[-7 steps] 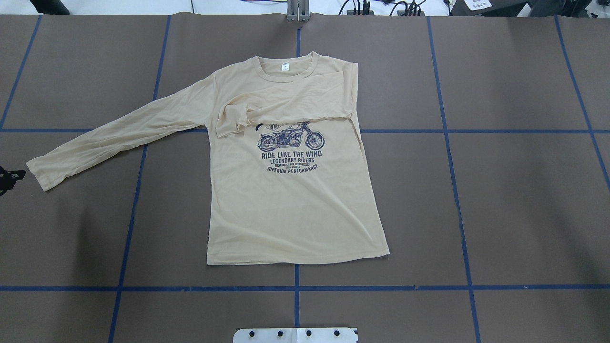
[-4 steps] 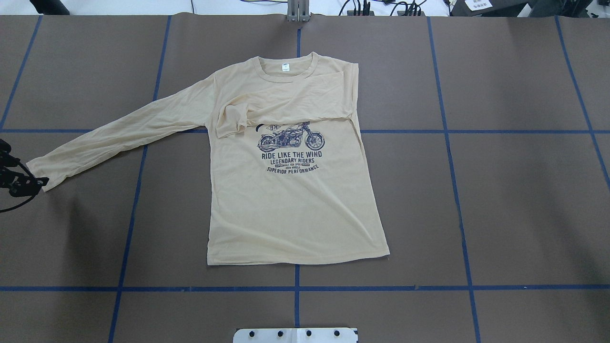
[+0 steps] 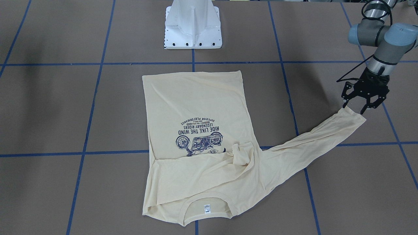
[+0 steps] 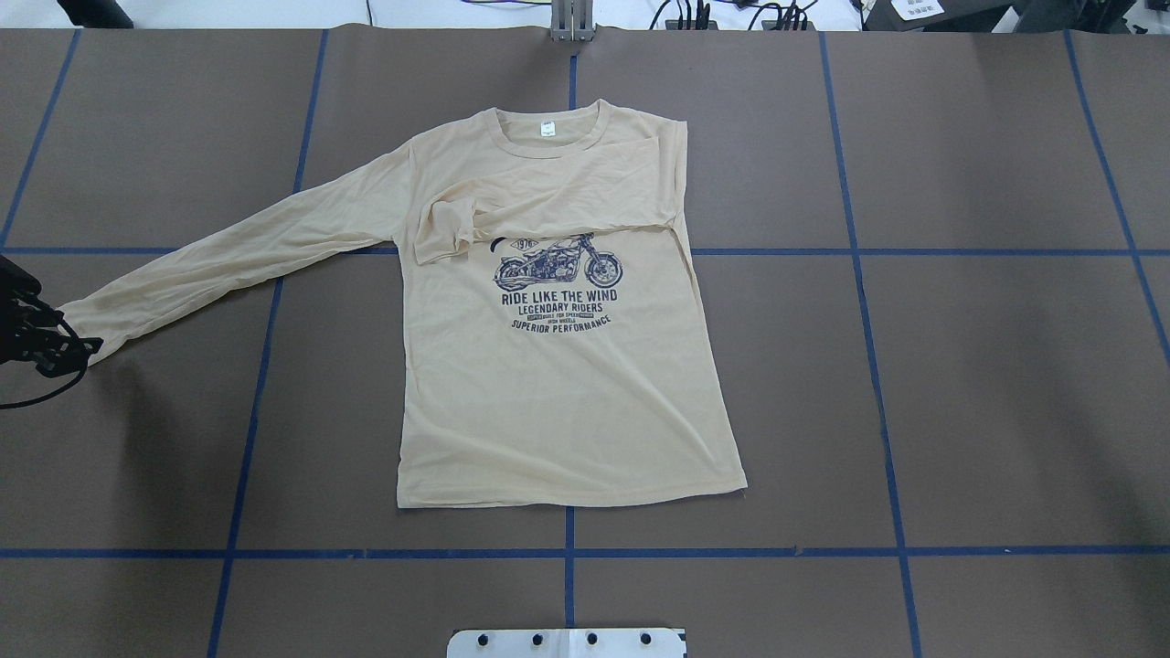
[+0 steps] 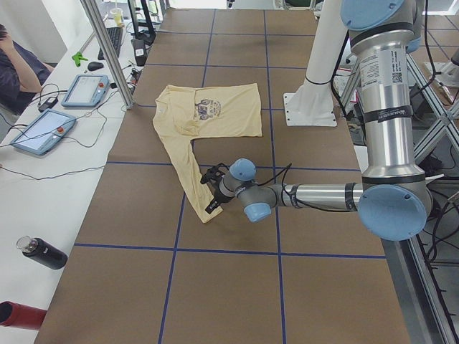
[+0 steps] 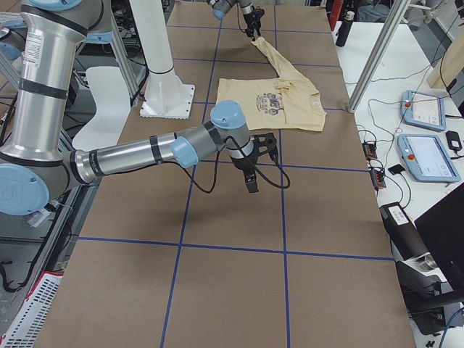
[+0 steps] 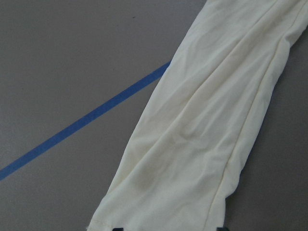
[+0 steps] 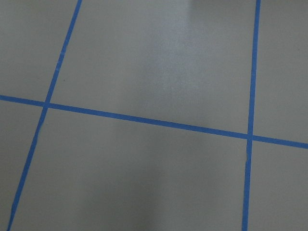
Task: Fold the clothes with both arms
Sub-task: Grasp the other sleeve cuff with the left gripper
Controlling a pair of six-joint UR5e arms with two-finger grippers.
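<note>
Right now the T-shirt [image 4: 558, 393] lies print-up on the table [image 4: 960, 366], one sleeve folded across its chest. My left gripper [image 3: 353, 109] has its fingers [image 3: 365, 107] apart, straddling the T-shirt's outstretched cuff. My right gripper [image 6: 251, 181] hangs clear of it; those fingers are apart.

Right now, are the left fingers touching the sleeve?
Cannot tell. In the front-facing view the open left fingers straddle the sleeve end, but no view shows contact or a gap plainly.
</note>
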